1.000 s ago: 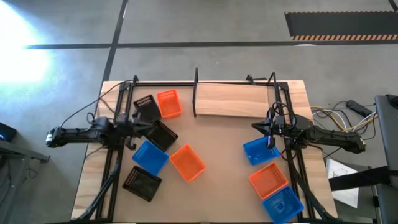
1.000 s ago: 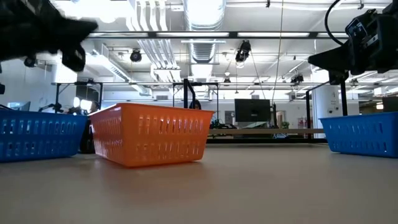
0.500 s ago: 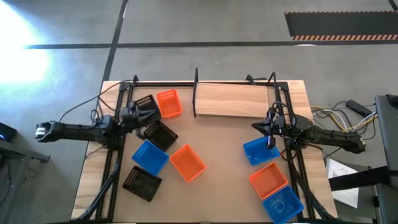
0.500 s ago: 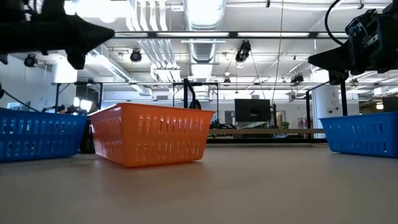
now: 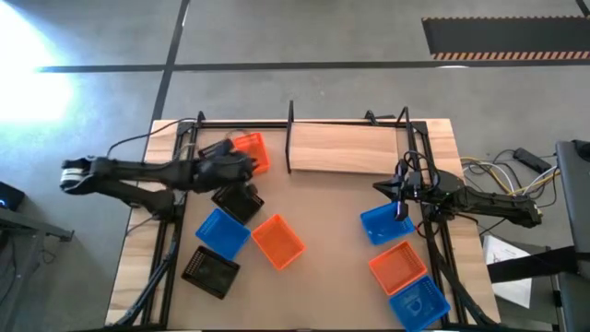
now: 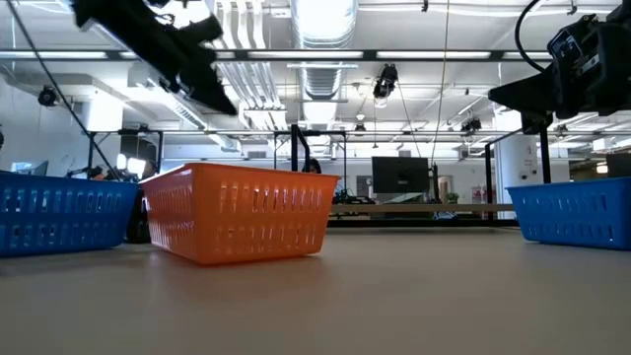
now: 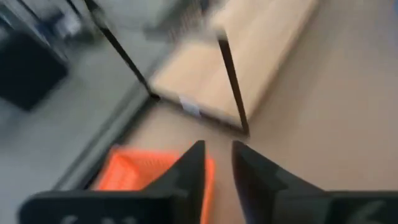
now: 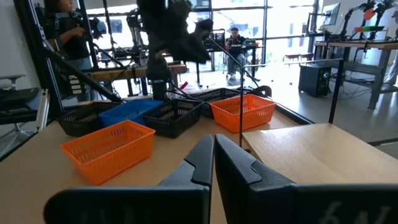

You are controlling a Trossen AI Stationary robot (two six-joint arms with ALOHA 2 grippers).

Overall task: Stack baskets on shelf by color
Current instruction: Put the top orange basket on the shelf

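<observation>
The shelf (image 5: 346, 148) serves as the landmark: a light wooden board with thin black end frames, standing at the far middle of the table (image 5: 323, 212), with no basket on it.

To the left of the shelf, the left gripper (image 5: 241, 166) hangs above the table, over the orange basket (image 5: 250, 152) that lies just beside the shelf's left end frame. In the left wrist view its fingers (image 7: 191, 171) stand a little apart — a narrow gap, nothing held between them. A black basket (image 5: 218, 153) touches the orange one on the side away from the shelf, and another black basket (image 5: 238, 199) sits nearer the front.

In front of the shelf's left end lie a blue basket (image 5: 221, 231), a second orange basket (image 5: 278, 242) and a third black basket (image 5: 210, 272).

In front of the shelf's right end, the right gripper (image 5: 398, 205) hovers at the far rim of a blue basket (image 5: 385, 223) — its fingers (image 8: 200, 160) almost together, gripping nothing. Farther forward sit an orange basket (image 5: 398, 267) and a blue basket (image 5: 419, 302).
</observation>
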